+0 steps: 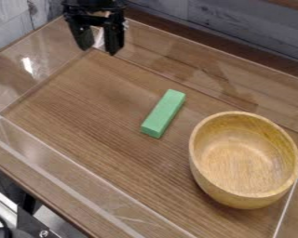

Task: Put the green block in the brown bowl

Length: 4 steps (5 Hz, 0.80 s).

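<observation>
The green block (pixel 164 112) lies flat on the wooden table near the middle, its long side running diagonally. To its lower right sits the brown bowl (pixel 245 157), upright and empty. My gripper (pixel 97 39) hangs at the upper left, pointing down, well above and left of the block. Its two black fingers (pixel 81 36) stand apart with nothing between them.
Clear acrylic walls (pixel 27 65) run along the table's left, back and front edges. A grey plank wall stands behind. The table's front edge (pixel 64 200) drops off at the lower left.
</observation>
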{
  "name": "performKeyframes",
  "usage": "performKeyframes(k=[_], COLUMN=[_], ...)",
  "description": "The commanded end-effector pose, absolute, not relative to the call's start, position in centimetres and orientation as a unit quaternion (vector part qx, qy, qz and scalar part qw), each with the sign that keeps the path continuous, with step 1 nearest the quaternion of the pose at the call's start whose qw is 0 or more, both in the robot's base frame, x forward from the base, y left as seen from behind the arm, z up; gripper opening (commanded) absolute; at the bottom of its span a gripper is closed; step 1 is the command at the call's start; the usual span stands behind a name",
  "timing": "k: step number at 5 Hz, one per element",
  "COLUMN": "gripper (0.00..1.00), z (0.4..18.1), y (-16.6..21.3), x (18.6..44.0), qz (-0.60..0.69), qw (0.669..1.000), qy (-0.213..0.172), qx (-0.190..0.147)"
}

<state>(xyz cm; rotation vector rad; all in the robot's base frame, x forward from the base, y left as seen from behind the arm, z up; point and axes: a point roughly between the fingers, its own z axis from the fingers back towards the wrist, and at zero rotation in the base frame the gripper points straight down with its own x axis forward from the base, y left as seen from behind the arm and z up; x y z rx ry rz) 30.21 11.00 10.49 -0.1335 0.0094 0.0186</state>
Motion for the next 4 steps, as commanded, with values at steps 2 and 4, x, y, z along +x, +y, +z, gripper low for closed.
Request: performKeyframes(k=[2, 4], gripper=[1.00, 1.00], z=[12.0, 11.0], y=[8.6, 6.0], x=[31.0, 31.1], qz=[-0.041, -0.065], qw=[0.997, 0.996], qy=[-0.024, -0.026], qx=[-0.054, -0.056])
